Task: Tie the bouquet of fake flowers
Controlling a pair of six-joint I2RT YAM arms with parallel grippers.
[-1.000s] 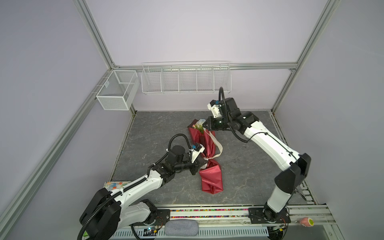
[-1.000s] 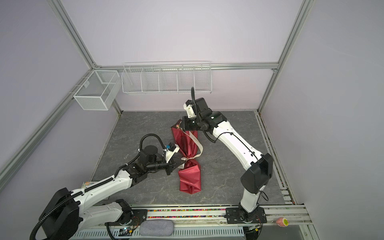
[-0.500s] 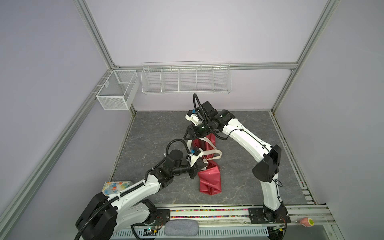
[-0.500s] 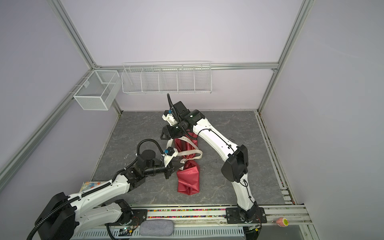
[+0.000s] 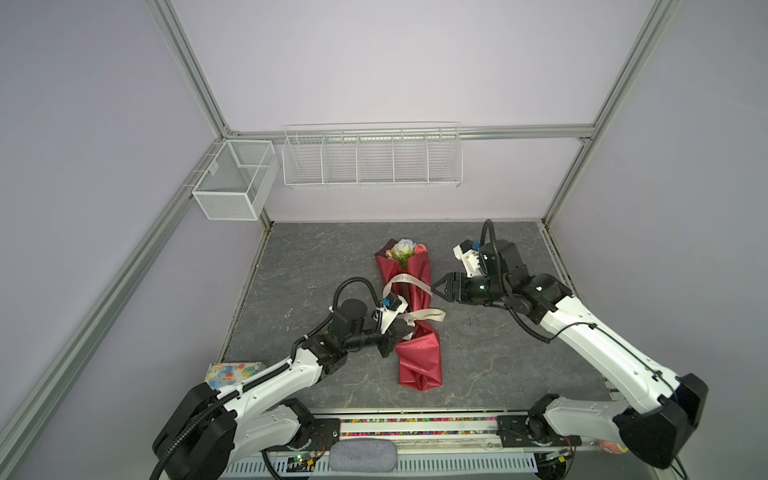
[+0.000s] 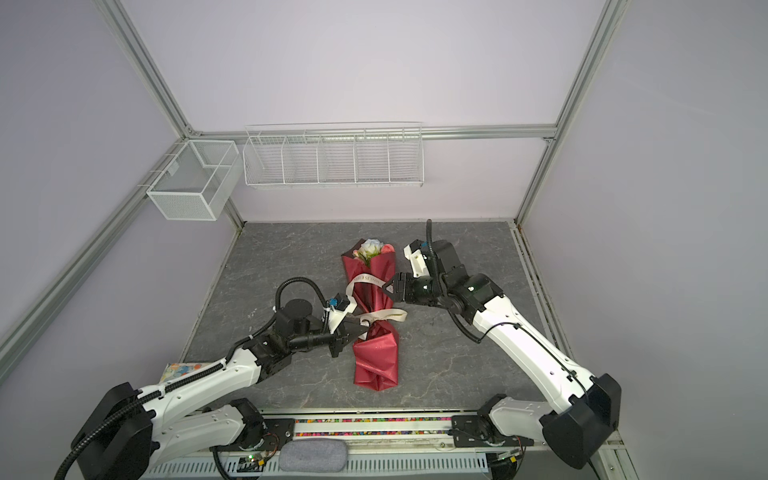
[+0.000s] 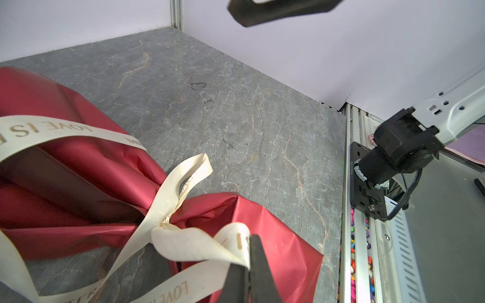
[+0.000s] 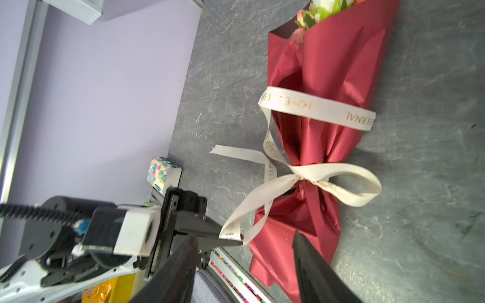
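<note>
ribbon (image 7: 189,244) end clenched in left gripper (image 7: 250,251); right gripper (image 5: 436,286) gaping, seemingly just beside bouquet (image 5: 417,361).

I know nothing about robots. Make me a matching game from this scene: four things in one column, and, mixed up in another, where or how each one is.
Things:
1. left gripper
2. right gripper
3. bouquet of fake flowers
4. wire rack

Place or state:
A. hangs on the back wall
B. lies on the grey table
C. open, holding nothing
D. shut on an end of the cream ribbon

Pairs: 1-D, 2-C, 3-B, 4-A.
</note>
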